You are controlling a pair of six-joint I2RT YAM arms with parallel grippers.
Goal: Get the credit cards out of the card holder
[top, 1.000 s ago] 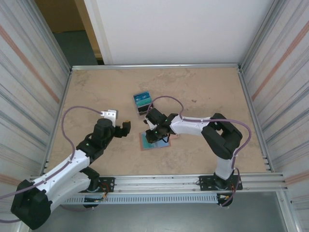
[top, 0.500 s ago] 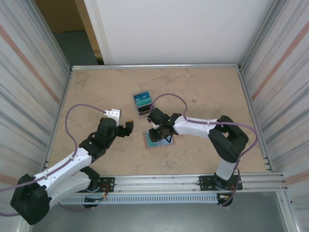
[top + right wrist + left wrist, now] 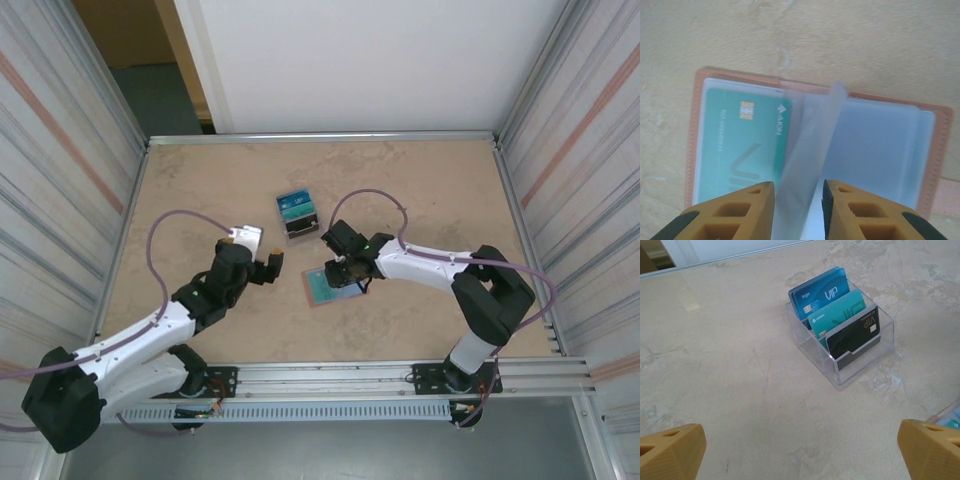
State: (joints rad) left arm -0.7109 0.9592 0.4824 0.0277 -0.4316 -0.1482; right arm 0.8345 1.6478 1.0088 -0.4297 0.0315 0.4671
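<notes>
— Whereabouts of the small salmon-pink bifold card holder (image 3: 320, 289)?
— Centre of the top view, slightly low, spread open and flat on the mottled beige table (image 3: 430, 190). Directly under the right gripper (image 3: 346, 271), touching or nearly so.
— State of that gripper?
— Narrowed around a clear plastic sleeve leaf (image 3: 812, 130) standing up from the fold, between the yellow fingers (image 3: 730, 215). Cannot tell whether pinching or merely flanking it.
— And the left gripper (image 3: 268, 264)?
— Spread wide, holding nothing, just left of the holder, aimed at a clear acrylic stand (image 3: 840, 340) of blue, teal and black cards.
— Lie of the target?
— Teal plastic credit card (image 3: 740, 145) in the pocket left of the leaf in the right wrist view, ahead and left of the fingertips. Long axis up-and-down the frame, chip toward the top; holder's long axis left to right. Pocket mouth not discernible.
— Nearer arm?
— Right, clearly. Probably needs the leaf let go, then a shift left onto the card's edge.
</notes>
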